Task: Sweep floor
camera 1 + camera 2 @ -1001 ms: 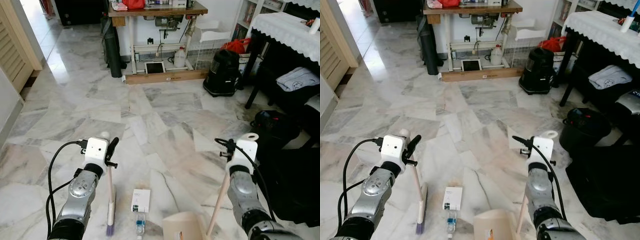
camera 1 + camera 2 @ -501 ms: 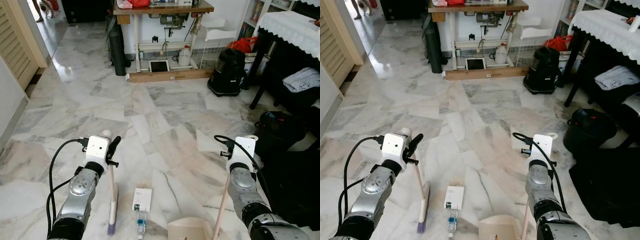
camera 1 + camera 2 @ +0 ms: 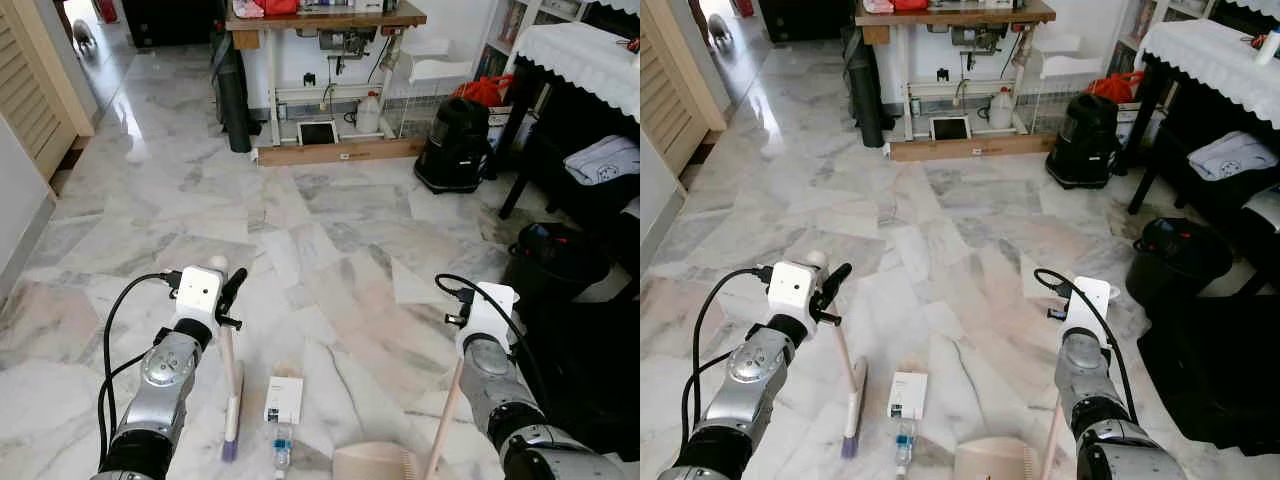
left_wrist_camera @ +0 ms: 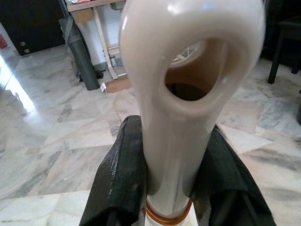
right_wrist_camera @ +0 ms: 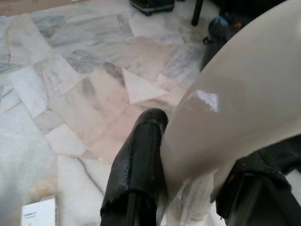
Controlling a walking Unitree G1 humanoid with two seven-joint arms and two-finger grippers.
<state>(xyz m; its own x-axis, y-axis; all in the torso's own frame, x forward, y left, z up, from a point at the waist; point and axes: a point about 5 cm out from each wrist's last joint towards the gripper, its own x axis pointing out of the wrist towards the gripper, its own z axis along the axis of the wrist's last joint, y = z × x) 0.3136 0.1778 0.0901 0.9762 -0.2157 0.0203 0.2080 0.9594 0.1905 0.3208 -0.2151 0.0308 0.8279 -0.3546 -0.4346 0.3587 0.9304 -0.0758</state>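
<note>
The dustpan (image 3: 372, 464) is cut off at the frame's bottom edge. One broom (image 3: 229, 400), one dustpan, two bits of litter: a white box (image 3: 283, 399) and small bottle (image 3: 281, 449). Left gripper (image 4: 171, 169) clamps the broom handle; right gripper (image 5: 188, 188) clenches the dustpan handle (image 3: 444, 420).

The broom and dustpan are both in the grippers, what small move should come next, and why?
Probably draw the broom head sideways toward the white box and small bottle, nudging them at the dustpan. The left gripper clamps the broom handle, the right gripper holds the dustpan's handle, and the litter lies on the floor between the two tools, apart from both.
</note>
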